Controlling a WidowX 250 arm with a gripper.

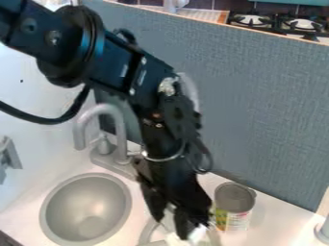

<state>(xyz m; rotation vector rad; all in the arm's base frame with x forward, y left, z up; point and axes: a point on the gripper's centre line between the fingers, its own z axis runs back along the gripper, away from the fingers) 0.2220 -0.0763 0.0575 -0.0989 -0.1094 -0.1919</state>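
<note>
Downward hang two parted jaws, near one can [234, 199].

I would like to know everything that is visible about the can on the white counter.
The can stands upright on the white counter, near the blue-grey panel. It looks like metal, round, with a grey top and a label partly white, yellow and green. The end effector is close to it; whether they touch, I cannot tell.
</note>
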